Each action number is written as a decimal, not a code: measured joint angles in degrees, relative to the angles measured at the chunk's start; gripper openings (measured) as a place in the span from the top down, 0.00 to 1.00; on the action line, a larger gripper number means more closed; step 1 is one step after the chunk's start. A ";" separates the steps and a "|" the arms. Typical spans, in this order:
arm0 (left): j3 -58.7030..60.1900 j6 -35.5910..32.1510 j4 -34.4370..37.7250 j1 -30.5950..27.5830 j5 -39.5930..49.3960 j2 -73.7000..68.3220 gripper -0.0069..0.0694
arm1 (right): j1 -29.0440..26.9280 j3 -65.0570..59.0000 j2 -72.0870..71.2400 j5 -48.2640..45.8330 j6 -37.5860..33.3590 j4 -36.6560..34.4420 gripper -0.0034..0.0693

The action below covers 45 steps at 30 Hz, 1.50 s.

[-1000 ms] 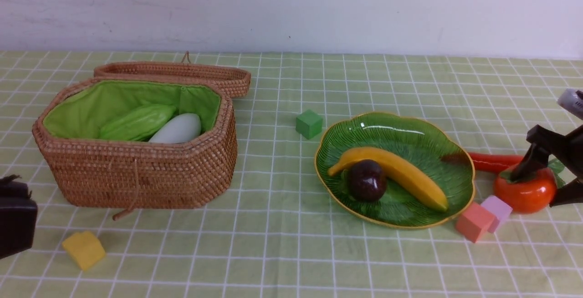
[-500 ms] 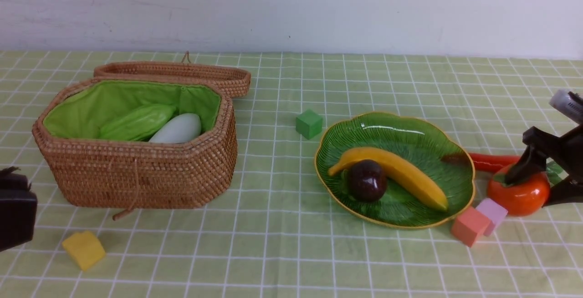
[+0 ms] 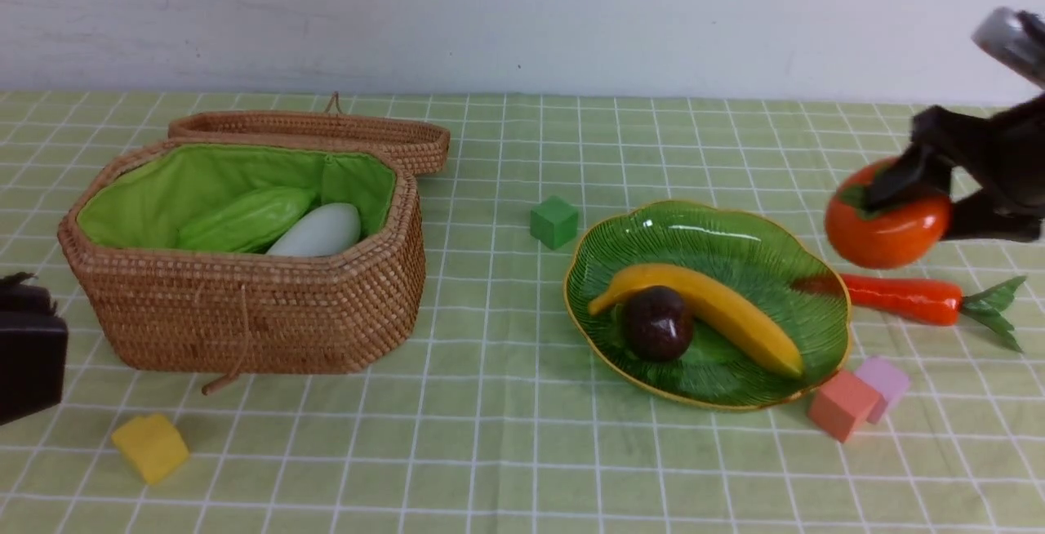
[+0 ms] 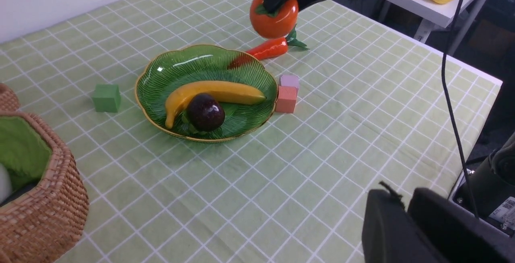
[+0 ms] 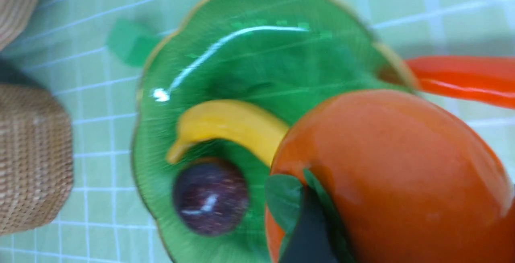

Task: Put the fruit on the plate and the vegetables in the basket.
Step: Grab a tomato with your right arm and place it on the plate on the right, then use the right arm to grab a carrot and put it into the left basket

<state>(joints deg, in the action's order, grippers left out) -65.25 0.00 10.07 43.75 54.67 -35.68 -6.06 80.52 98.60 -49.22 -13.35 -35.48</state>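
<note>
My right gripper (image 3: 916, 206) is shut on the glossy orange persimmon (image 3: 886, 232), holding it in the air to the right of the green plate (image 3: 727, 244), above the carrot (image 3: 898, 297). In the right wrist view the persimmon (image 5: 394, 174) fills the foreground, with one dark finger by its green calyx. The banana (image 3: 710, 305) and the mangosteen (image 3: 658, 323) lie on the plate. A light-green gourd (image 3: 245, 220) and a white vegetable (image 3: 318, 232) rest inside the open basket (image 3: 245, 313). My left gripper (image 3: 28, 362) is raised high at the left, shut and holding nothing.
A green cube (image 3: 553, 222) lies behind the plate's left edge. A salmon cube (image 3: 845, 405) and a lilac cube (image 3: 882, 383) touch the plate's front right. A yellow cube (image 3: 149, 447) lies in front of the basket, whose lid (image 3: 326, 130) hangs open behind.
My right gripper closed on the persimmon and lifted it off the cloth, up and slightly left, uncovering the carrot's leaves. The two cubes shifted a little left. The left gripper barely moved.
</note>
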 joint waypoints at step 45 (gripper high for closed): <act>0.00 0.00 -0.06 0.00 -0.94 0.00 0.80 | 8.78 10.94 -0.10 -5.03 -0.15 33.12 0.43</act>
<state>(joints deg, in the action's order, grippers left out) -65.25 0.00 10.01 43.75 53.72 -35.68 2.72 91.47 98.49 -54.25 -13.50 -2.36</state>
